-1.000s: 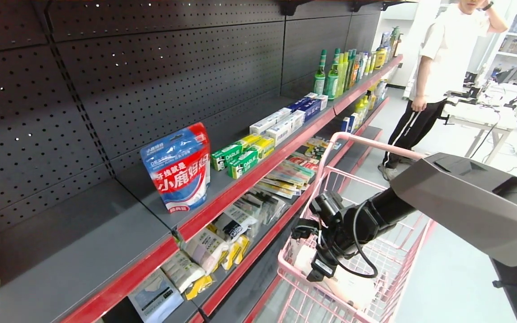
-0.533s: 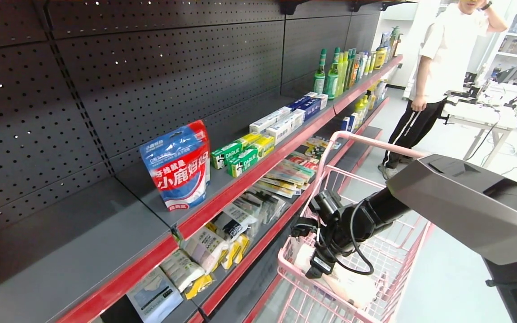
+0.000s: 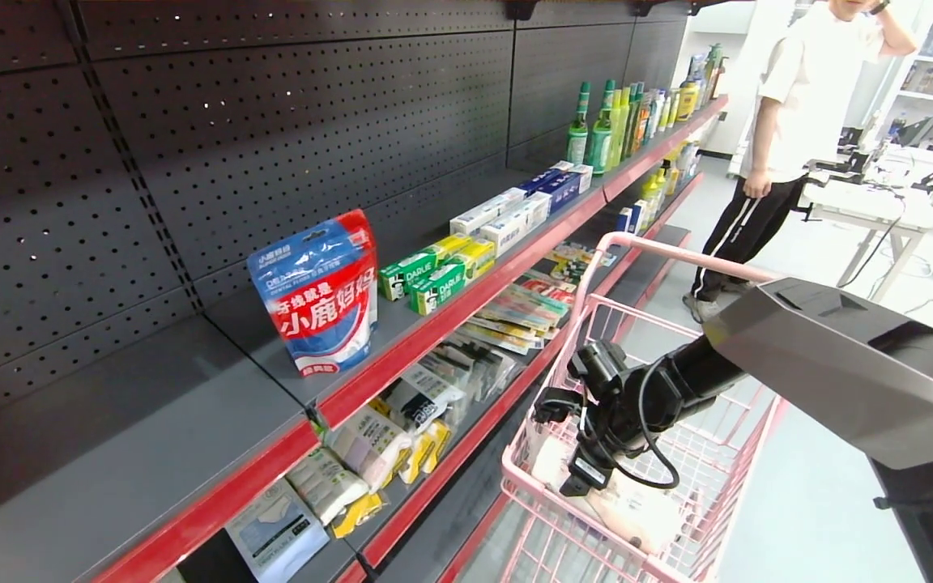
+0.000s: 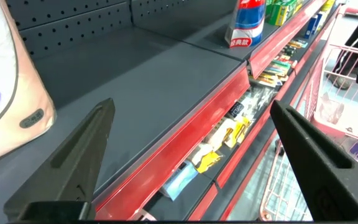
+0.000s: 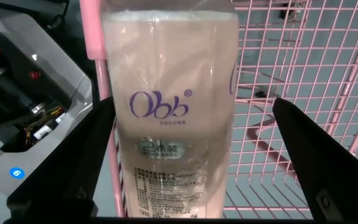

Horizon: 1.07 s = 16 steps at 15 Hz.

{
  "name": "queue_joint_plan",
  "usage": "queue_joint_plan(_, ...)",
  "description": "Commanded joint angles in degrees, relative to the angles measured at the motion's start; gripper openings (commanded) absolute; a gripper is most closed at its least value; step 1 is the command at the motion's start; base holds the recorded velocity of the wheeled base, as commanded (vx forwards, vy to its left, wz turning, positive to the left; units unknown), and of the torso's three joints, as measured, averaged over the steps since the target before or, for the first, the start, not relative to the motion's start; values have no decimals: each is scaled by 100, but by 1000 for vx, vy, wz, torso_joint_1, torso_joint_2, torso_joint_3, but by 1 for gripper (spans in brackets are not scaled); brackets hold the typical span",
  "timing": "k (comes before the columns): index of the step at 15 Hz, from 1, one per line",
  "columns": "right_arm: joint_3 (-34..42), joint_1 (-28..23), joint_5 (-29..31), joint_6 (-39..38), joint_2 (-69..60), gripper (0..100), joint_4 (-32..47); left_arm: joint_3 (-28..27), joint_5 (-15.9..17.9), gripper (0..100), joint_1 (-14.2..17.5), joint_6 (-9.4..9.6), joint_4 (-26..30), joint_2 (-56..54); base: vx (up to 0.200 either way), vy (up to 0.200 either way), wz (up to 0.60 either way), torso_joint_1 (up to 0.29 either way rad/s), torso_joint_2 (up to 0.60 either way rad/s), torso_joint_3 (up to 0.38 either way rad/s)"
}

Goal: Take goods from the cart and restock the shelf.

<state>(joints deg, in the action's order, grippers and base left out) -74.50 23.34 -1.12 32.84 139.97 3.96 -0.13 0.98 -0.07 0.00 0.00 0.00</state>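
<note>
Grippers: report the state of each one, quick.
Left gripper: open, holding nothing.
Right gripper: open, straddling the pale pack in the pink cart, not clamped on it.

The shelf (image 3: 191, 421) is showing dark grey boards with red front edges, and its back panel (image 3: 313, 121) is running black with an even grid of small holes. The pouch (image 3: 317, 295) is wearing blue on top and a red band with white lettering. At two o'clock from it, boxes (image 3: 434, 279) are showing green and yellow. At four o'clock, the cart (image 3: 661, 253) is showing pink wire grid around a pale pink package (image 5: 173, 124) with purple lettering.
</note>
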Motion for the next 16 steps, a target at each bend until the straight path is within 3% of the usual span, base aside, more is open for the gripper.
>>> queue_joint_plan(1, -65, -14, -2, 3, 48, 100, -1, -4, -1, 100, -1, 0, 0, 0, 0, 0, 0, 0, 0, 0)
queue_joint_plan(16, -601, -23, 15, 231, 584, 100, -1, 5, -1, 100, -1, 0, 0, 0, 0, 0, 0, 0, 0, 0)
